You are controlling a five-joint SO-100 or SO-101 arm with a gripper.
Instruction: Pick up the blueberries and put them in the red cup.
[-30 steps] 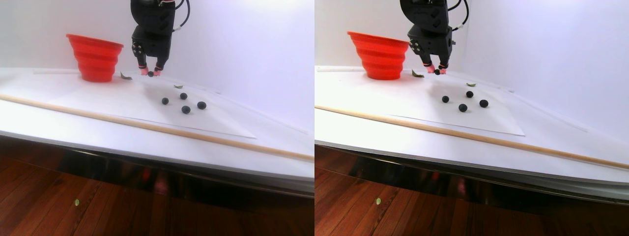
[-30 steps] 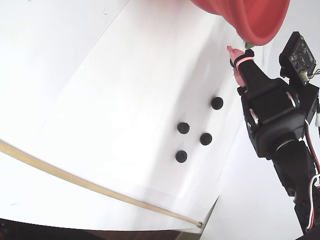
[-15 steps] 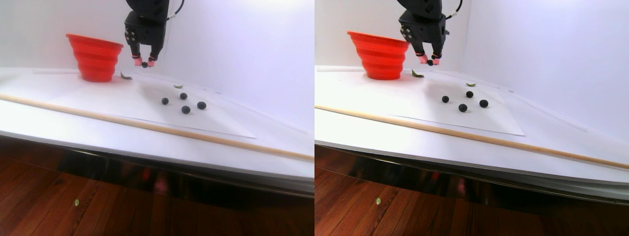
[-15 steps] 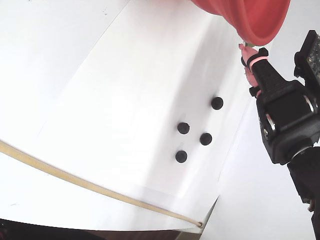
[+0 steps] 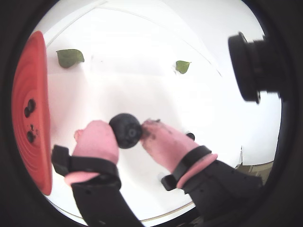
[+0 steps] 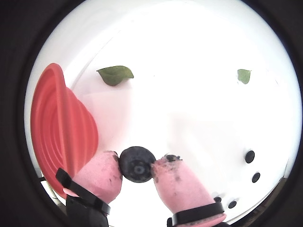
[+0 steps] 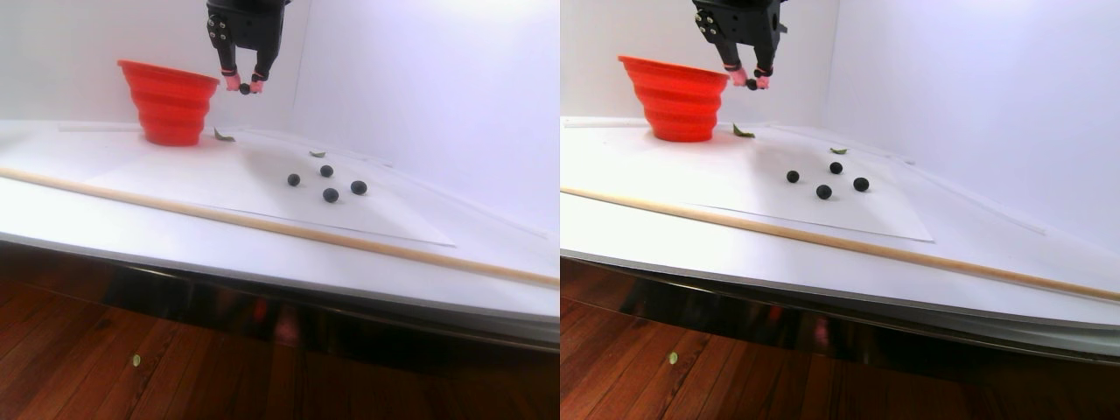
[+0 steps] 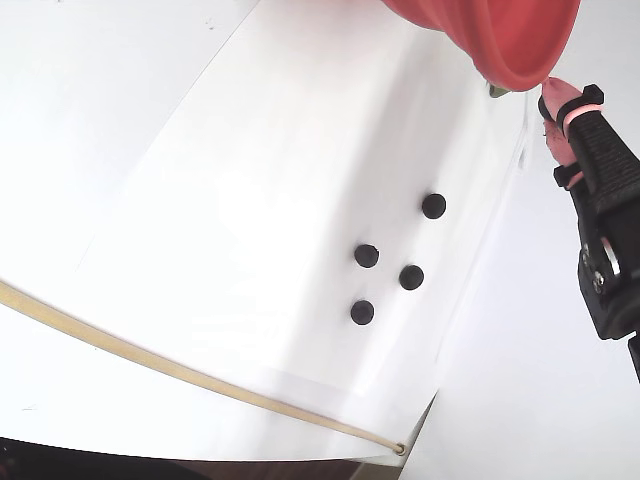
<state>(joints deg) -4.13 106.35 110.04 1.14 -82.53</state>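
Observation:
My gripper (image 5: 127, 133) is shut on one dark blueberry (image 5: 126, 129), pinched between its pink fingertips (image 6: 103, 174). In the stereo pair view the gripper (image 7: 244, 87) hangs in the air just right of the red cup (image 7: 171, 101), about level with its rim. The cup (image 5: 28, 94) fills the left edge of a wrist view, and dark blueberries (image 5: 29, 107) lie inside it. Several more blueberries (image 7: 331, 195) sit loose on the white sheet (image 8: 300, 150), well right of the cup. In the fixed view a pink fingertip (image 8: 558, 98) shows beside the cup (image 8: 500, 35).
A long wooden stick (image 7: 262, 226) lies across the table in front of the sheet. Two small green leaves (image 6: 115, 74) (image 6: 244, 75) lie on the table, one close by the cup. The table's front edge (image 7: 262, 289) drops to a wooden floor.
The gripper has risen further above the table with the blueberry and moved left towards the cup, from lower in the air up to the cup's rim. The loose berries have not moved.

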